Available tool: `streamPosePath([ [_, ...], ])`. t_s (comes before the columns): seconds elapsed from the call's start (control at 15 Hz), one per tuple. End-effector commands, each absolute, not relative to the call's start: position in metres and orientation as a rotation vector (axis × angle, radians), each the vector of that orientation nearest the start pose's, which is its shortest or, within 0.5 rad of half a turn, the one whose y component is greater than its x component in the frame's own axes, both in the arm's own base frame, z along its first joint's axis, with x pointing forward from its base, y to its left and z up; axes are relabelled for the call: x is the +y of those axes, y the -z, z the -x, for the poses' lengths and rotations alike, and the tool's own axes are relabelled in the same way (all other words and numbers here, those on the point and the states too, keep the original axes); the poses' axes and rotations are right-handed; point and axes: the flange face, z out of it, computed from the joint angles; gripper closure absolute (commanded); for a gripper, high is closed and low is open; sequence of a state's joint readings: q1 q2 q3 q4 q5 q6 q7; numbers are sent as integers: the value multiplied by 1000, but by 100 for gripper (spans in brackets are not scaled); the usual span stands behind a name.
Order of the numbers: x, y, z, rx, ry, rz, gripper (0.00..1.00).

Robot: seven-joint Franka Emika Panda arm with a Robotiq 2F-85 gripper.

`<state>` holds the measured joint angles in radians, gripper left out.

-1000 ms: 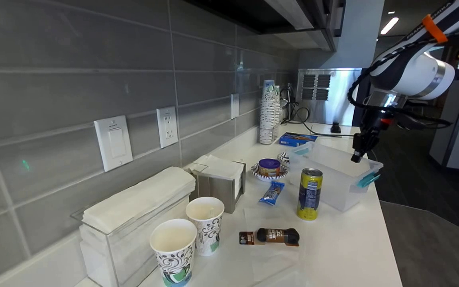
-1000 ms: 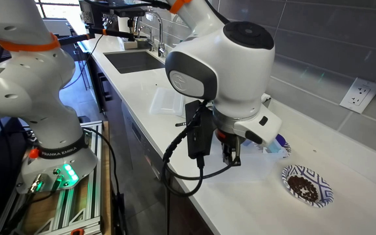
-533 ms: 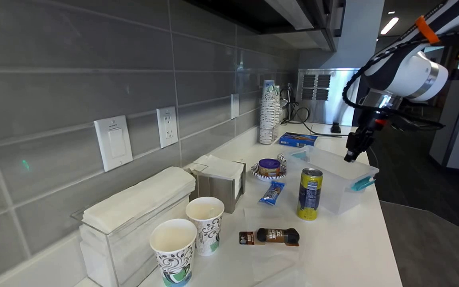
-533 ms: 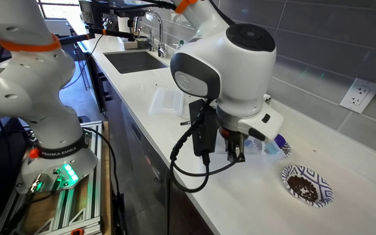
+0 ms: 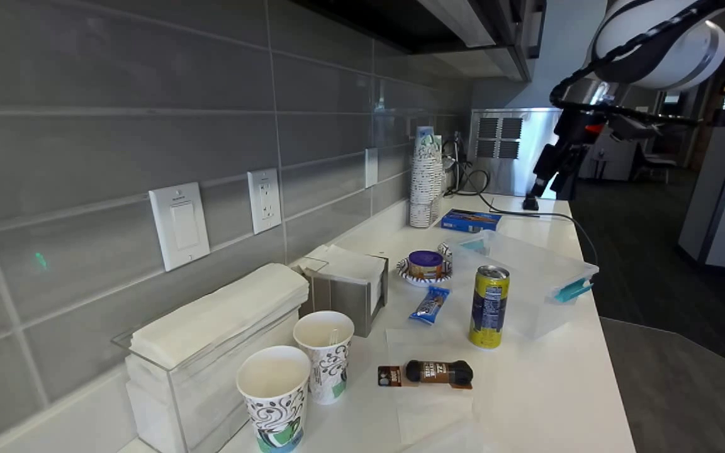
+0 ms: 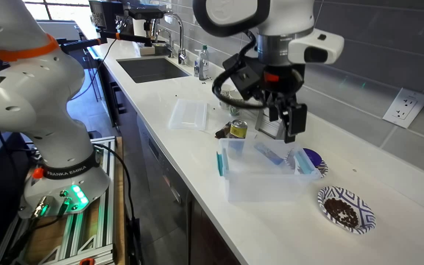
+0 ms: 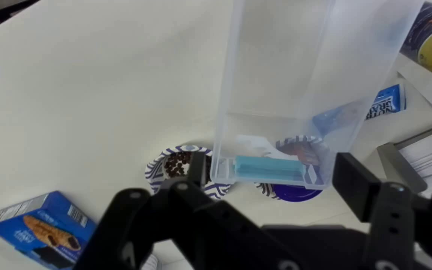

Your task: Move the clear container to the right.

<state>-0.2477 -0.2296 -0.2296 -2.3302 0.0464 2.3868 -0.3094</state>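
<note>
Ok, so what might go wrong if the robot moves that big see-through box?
The clear container could bump the yellow-and-blue can, which stands close by, and might tip it over.
It could also hit the patterned plate, maybe spilling the brown bits on it.
And the gripper is open above the container, not holding it, so a poor grab might slip or tilt it.

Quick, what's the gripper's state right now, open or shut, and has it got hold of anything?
Gripper: open, jaws wide apart in the wrist view, holding nothing, and not touching the clear container.
</note>
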Motion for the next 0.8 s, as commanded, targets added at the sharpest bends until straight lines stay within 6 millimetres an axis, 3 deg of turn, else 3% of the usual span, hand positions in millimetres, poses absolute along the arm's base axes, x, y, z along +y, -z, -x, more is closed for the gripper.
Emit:
streamPosePath([
  [0.0, -181, -493, -421, 201, 429, 3224, 0],
  [0.2, -143, -510, -409, 18, 378, 3234, 0],
  [0.33, -132, -517, -403, -86, 318, 3192, 0],
  [0.4, -139, -517, -416, 2, 356, 3215, 0],
  [0.73, -138, -520, -415, -5, 356, 3211, 0],
])
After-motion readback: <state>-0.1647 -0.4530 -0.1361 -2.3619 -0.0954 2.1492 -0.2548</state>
